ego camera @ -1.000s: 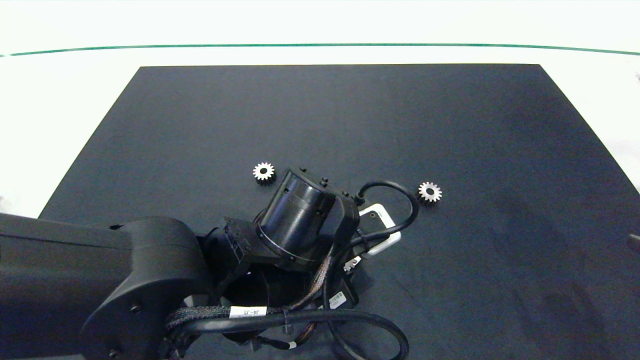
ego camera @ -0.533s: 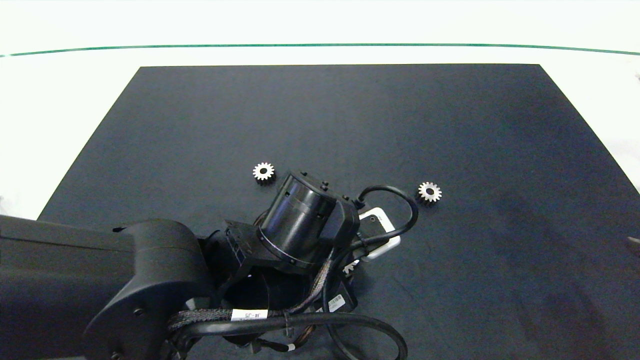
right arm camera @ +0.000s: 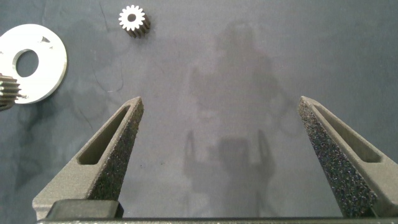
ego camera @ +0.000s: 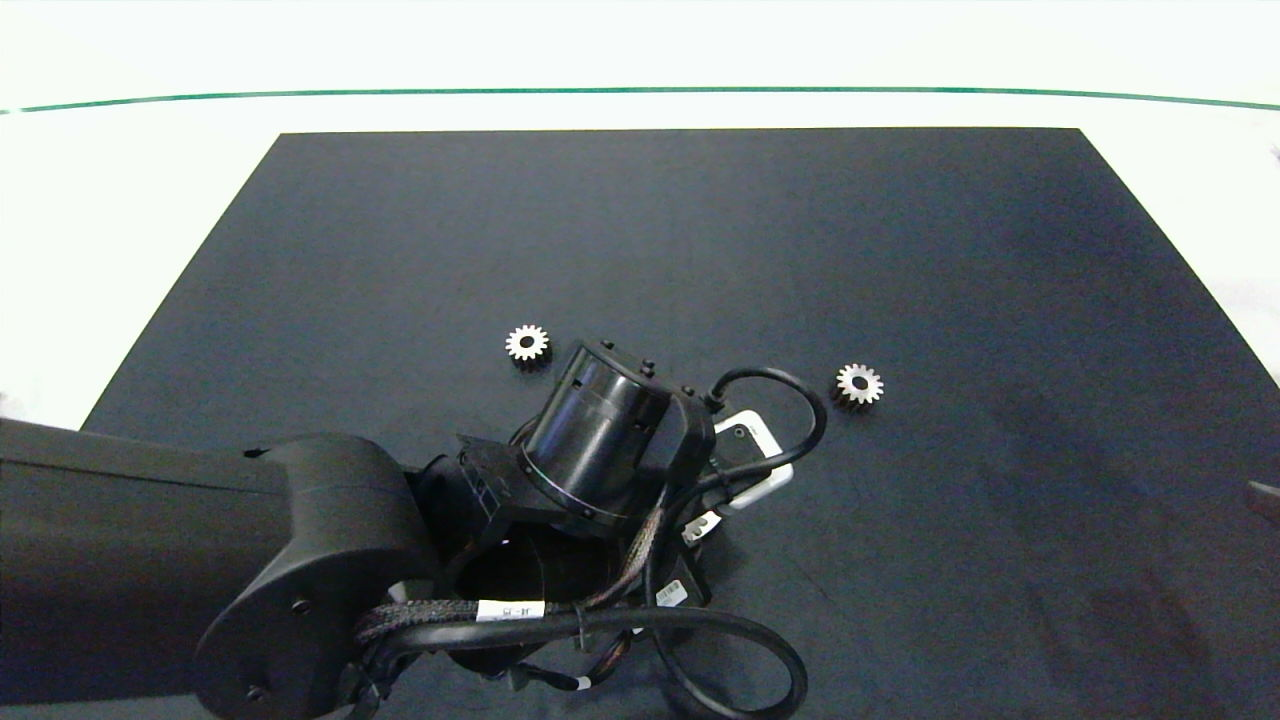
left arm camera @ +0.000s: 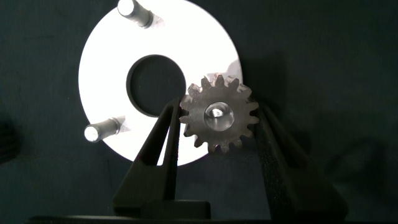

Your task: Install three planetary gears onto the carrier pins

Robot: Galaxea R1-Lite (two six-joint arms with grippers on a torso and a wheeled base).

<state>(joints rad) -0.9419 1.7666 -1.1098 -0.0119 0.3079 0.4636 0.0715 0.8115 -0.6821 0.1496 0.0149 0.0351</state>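
**Left gripper holds one gear over the carrier disc; two gears lie free on the mat**

In the left wrist view, the left gripper (left arm camera: 217, 118) is clamped on a planetary gear (left arm camera: 218, 114), one finger (left arm camera: 155, 149) on each side of its teeth. The gear sits over the rim of the white disc (left arm camera: 106, 62), and a bright pin top shows through its centre hole. Two more carrier pins (left arm camera: 134, 11) stand bare on the disc, both well clear of the held gear.

From the head view, the left arm (ego camera: 590, 440) fills the mat's lower left and hides the disc. One loose gear (ego camera: 527, 343) lies just beyond the wrist at about 11 o'clock from it; another (ego camera: 859, 384) lies at about 2 o'clock, apart from the arm's cable. The black mat (ego camera: 700, 230) is bare toward 12 o'clock up to its far edge and toward 3 o'clock.

The right gripper (right arm camera: 221, 155) hovers at the mat's right edge with its fingers spread wide, holding nothing; bare mat lies between them.
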